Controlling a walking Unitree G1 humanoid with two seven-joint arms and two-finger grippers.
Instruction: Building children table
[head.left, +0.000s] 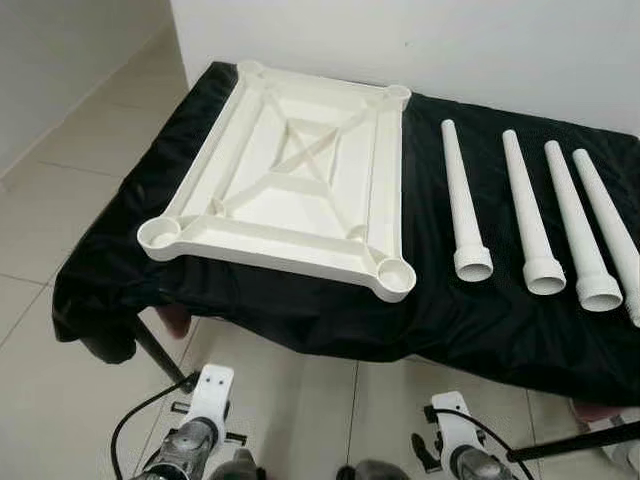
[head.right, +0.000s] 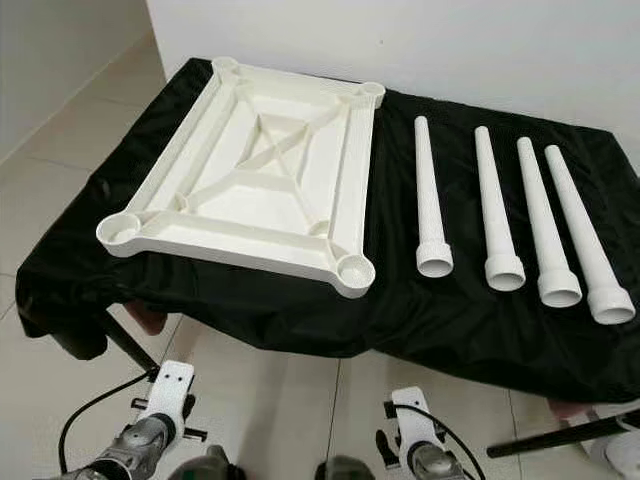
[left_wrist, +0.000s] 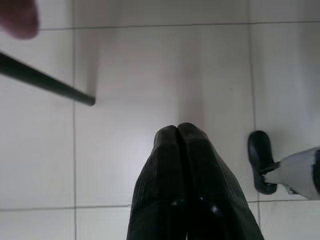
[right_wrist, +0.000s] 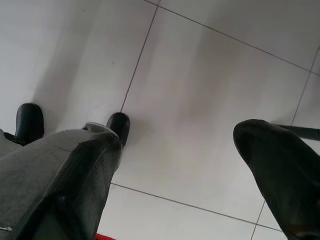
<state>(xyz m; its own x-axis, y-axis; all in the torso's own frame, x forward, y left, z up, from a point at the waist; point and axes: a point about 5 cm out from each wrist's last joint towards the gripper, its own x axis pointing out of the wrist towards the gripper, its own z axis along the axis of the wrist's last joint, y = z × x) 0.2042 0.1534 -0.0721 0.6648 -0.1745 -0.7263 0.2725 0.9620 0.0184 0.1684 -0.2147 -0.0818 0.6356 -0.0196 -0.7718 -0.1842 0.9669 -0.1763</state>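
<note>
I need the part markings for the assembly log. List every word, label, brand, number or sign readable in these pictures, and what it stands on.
None: no readable text anywhere.
Table top, lying upside down on the black cloth: plain white plastic, no lettering visible.
Four legs: plain white, unmarked.
Wall, floor tiles and both arms: no label or sign to be made out.

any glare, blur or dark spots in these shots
Left eye view: sharp and evenly lit; the white tabletop and four legs stand out on the black cloth, which shows only a faint sheen. Right eye view: the same. Left wrist view: soft, the shut left gripper dark against pale floor tiles. Right wrist view: the open right gripper close and blurred, with soft shadows on the tiles.
</note>
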